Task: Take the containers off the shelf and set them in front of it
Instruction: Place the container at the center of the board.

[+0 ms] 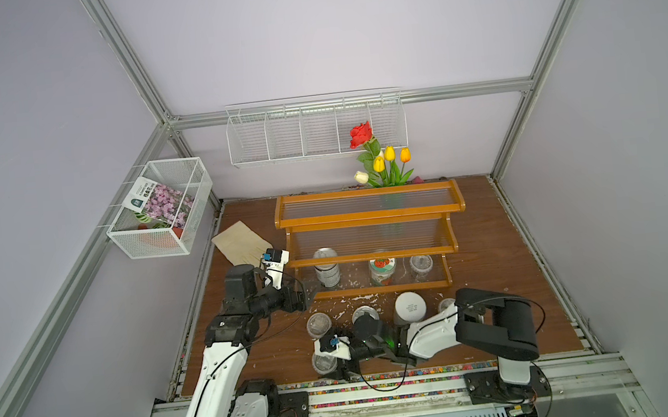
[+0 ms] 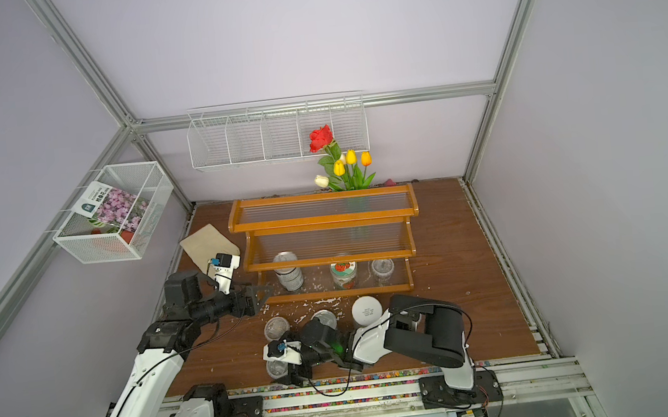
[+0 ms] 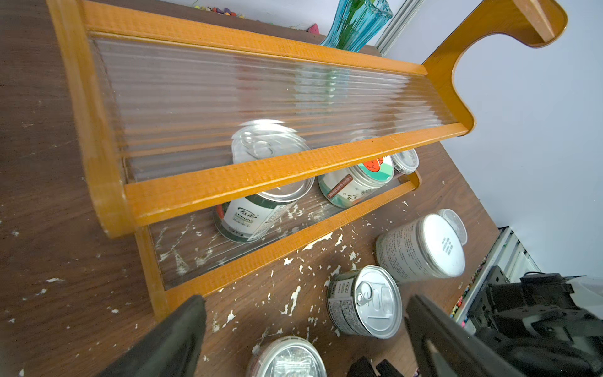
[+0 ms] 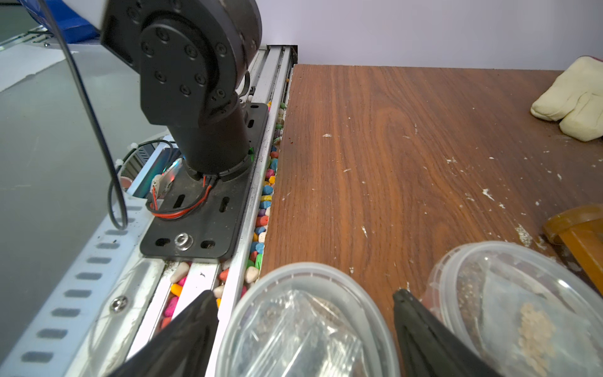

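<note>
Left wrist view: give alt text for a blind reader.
An orange shelf with ribbed clear panels fills the view, its lowest tier holding a silver tin, a fruit-lidded jar and a clear cup. On the table in front stand a white-lidded jar, a second tin and two clear cups. The left claw, open and empty, frames the bottom edge.

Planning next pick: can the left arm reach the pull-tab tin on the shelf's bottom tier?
Probably yes: the left pincer is open near the tin, only the low front rail between. The middle tier overhangs its top.
</note>
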`<state>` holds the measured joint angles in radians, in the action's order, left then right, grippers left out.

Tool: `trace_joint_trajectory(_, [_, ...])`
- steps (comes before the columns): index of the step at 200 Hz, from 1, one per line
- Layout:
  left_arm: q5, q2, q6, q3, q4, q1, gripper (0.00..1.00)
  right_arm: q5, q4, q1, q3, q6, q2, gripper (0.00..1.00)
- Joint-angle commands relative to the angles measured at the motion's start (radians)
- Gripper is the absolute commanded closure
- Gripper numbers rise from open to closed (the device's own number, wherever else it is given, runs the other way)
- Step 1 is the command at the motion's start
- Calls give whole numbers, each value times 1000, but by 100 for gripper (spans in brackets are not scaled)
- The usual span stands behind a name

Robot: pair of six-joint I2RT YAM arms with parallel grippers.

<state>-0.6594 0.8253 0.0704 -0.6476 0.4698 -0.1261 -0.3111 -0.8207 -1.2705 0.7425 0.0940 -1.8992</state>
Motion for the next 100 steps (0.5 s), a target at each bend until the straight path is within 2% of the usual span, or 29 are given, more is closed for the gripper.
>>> trace_joint_trajectory(1, [-20,4,2,6,-12,-1,1,-11,-8,-4,1,-2,20,12])
trace_joint_trajectory(38, [26,-8,10,3,-5,-35,1,-23,18,-4,1,-9,89,10])
trace_joint_trajectory(73, [163,-22,64,21,-17,-148,1,5,52,0,-51,-19,207,7])
trace_joint_trajectory(100, [244,-43,134,62,-61,-193,2,48,105,22,-117,-36,345,6])
